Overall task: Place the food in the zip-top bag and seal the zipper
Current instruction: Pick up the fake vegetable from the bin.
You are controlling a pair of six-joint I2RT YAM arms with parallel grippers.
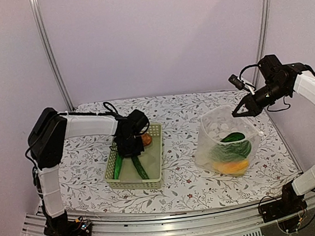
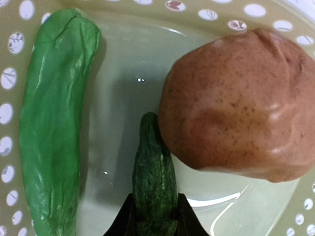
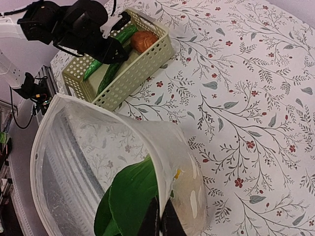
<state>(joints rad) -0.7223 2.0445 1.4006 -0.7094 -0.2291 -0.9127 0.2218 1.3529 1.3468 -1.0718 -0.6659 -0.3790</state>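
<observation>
The left fingers (image 1: 130, 150) were clamped on a dark green vegetable (image 2: 155, 177) in the basket (image 1: 153, 181) at nine o'clock on the bench (image 1: 180, 115). The right fingers (image 3: 160, 221) pinched tight on the rim of the zip-top bag (image 1: 218, 134) at three o'clock; it stood open, with green and yellow food (image 1: 231, 152) inside.

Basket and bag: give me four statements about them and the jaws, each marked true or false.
1. The reddish-brown potato lies in the basket. True.
2. The zip-top bag lies flat and empty. False: it stands open with a leafy green and other food inside.
3. The jaws of the left gripper flank the dark green cucumber. True.
4. The right gripper hangs clear of the bag. False: its jaws pinch the bag's rim.
</observation>
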